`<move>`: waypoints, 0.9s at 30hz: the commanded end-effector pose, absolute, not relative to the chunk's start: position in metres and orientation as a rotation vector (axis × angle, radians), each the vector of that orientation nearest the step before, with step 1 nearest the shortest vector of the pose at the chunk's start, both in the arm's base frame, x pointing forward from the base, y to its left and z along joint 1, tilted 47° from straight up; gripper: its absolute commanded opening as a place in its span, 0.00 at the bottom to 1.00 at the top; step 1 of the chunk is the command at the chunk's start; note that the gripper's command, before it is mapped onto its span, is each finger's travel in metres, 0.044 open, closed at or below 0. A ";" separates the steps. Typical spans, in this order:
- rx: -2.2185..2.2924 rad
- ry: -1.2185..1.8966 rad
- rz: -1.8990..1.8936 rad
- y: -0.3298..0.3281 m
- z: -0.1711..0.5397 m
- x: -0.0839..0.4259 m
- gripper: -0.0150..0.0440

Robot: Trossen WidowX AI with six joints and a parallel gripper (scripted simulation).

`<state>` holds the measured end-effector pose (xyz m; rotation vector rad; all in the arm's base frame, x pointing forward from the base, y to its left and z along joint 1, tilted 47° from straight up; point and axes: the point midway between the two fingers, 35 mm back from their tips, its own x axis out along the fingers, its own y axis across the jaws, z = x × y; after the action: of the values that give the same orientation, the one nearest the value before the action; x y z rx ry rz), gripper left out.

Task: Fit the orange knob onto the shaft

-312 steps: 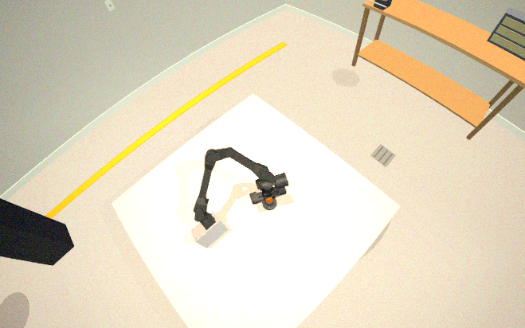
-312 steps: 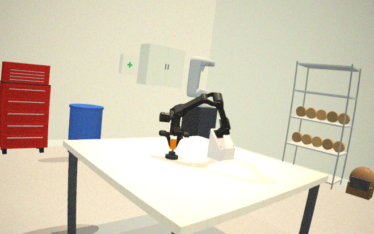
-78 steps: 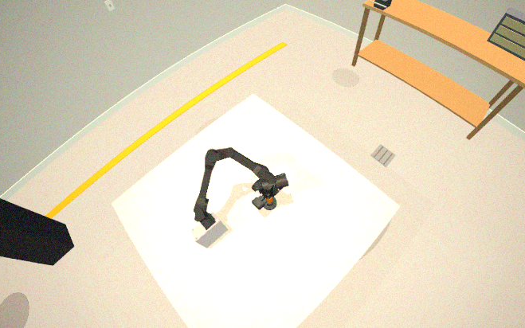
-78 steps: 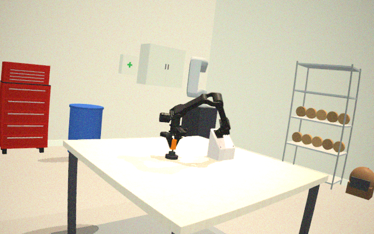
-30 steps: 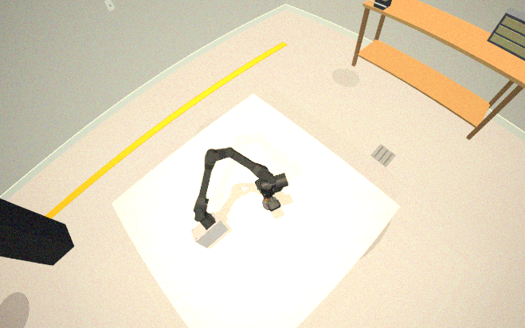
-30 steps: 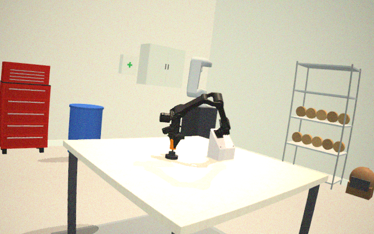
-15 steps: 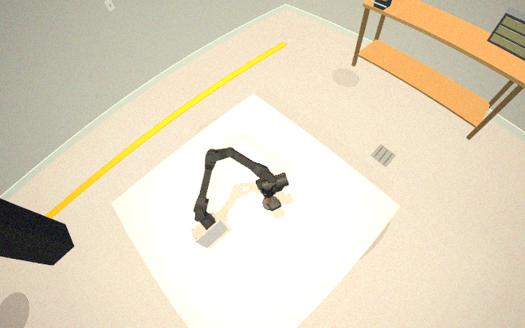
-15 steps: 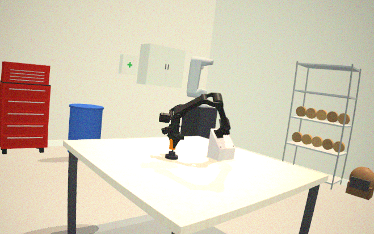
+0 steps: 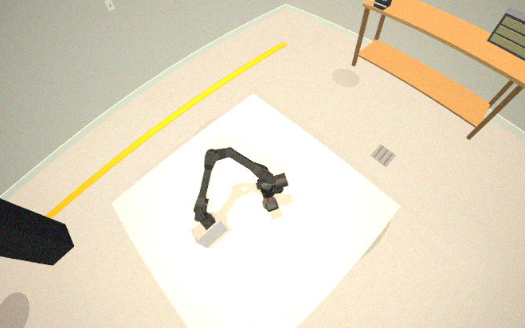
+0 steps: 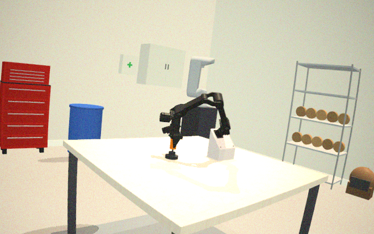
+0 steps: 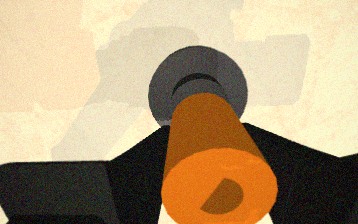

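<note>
The orange knob (image 10: 171, 143) (image 11: 212, 125) is upright between the fingers of my gripper (image 10: 173, 145). The gripper is shut on it. The D-shaped hole shows in the knob's upper end in the wrist view, its flat side facing the upper left. The dark round pedestal (image 9: 264, 205) (image 10: 171, 157) (image 11: 162, 82) stands on the table below. In the exterior view, a short piece of dark shaft (image 10: 172, 150) shows between the knob's lower end and the pedestal, so the knob is above the pedestal. The knob hides the shaft in the wrist view. Whether the shaft's tip is inside the hole I cannot tell.
The arm's pale base block (image 9: 212, 234) (image 10: 221, 146) stands on the white table (image 9: 296, 252) (image 10: 182, 200), to the right of the pedestal in the exterior view. The arm arches over from it. The orange workbench (image 9: 423, 79) and the red cabinet (image 10: 26, 116) stand away from the table.
</note>
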<state>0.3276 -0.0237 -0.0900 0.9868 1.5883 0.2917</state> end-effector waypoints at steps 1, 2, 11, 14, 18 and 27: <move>1.023 1.600 0.251 -0.023 -0.090 0.326 0.25; 1.023 1.600 0.251 -0.023 -0.090 0.326 0.25; 1.023 1.600 0.251 -0.023 -0.090 0.327 0.25; 1.023 1.600 0.251 -0.024 -0.090 0.328 0.25; 1.023 1.600 0.251 -0.024 -0.090 0.331 0.25; 1.023 1.600 0.251 -0.022 -0.092 0.330 0.25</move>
<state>0.3300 -0.0221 -0.0915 1.0211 1.6023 0.2533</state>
